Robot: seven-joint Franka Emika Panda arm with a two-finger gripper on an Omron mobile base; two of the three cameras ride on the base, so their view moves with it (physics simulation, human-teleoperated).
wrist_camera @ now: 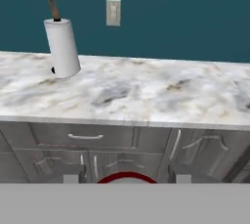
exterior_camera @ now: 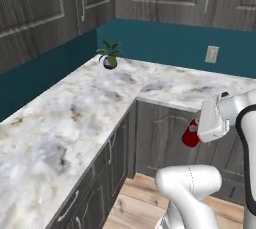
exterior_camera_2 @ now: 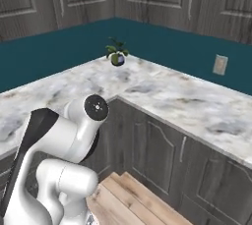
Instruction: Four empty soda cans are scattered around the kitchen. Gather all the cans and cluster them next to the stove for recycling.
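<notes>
A red soda can (exterior_camera: 190,136) hangs in the air in front of the lower cabinets, below the counter's edge, at the right of the left base view. My gripper (exterior_camera: 196,129) is shut on it, the white hand reaching in from the right. In the hand view the can's red rim (wrist_camera: 127,176) shows at the bottom between the two finger tips (wrist_camera: 71,178), and it faces a stretch of marble counter (wrist_camera: 146,96). The stove is out of view.
An L-shaped marble counter (exterior_camera: 75,118) runs along the teal wall over grey cabinets. A small potted plant (exterior_camera: 110,58) stands in its corner. A paper towel roll (wrist_camera: 62,47) and a wall outlet (wrist_camera: 113,11) lie ahead of the hand. Wooden floor (exterior_camera_2: 133,199) below.
</notes>
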